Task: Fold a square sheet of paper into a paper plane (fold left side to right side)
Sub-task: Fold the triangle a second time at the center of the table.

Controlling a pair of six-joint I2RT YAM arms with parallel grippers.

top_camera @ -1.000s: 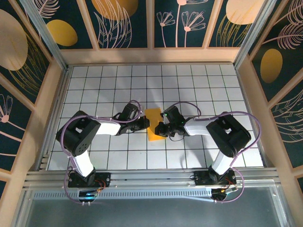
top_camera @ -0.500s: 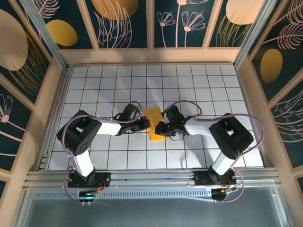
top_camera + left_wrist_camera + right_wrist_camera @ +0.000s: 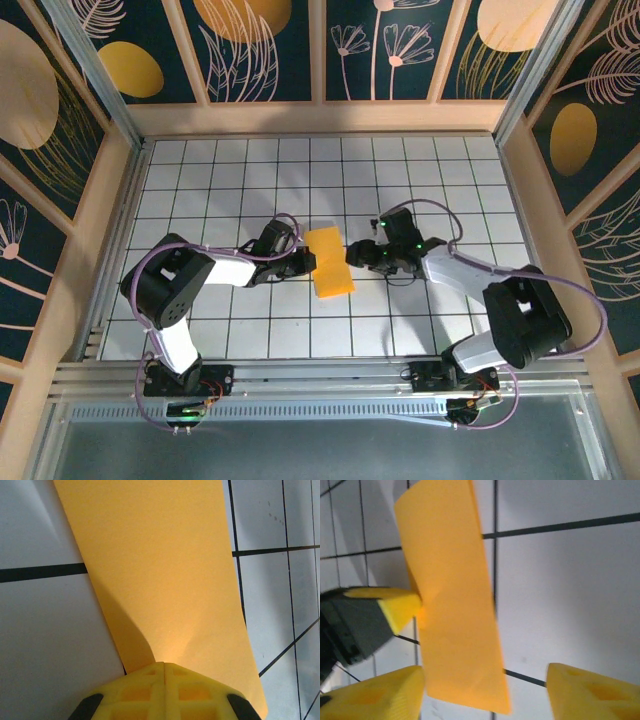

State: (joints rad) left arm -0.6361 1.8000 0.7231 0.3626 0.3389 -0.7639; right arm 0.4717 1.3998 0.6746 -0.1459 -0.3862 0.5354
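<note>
Square sheet of paper, folded to a narrow orange-yellow strip, lying near the middle of the white tiled table, long side running far to near. Pinched at its left edge by the left gripper, jaws closed tight on it; from the left wrist, yellow fingertips pressed together over the paper's edge, with a shadow under the sheet beside the grip. Same place and same pinch as a second ago, though the strip now looks slightly broader. Right gripper, a second ago down on the strip's right edge, now drawn back to the right, just beside that edge, jaws spread wide and clamping nothing; fingers well apart in the right wrist view. Right arm's elbow swung farther out to the right.
</note>
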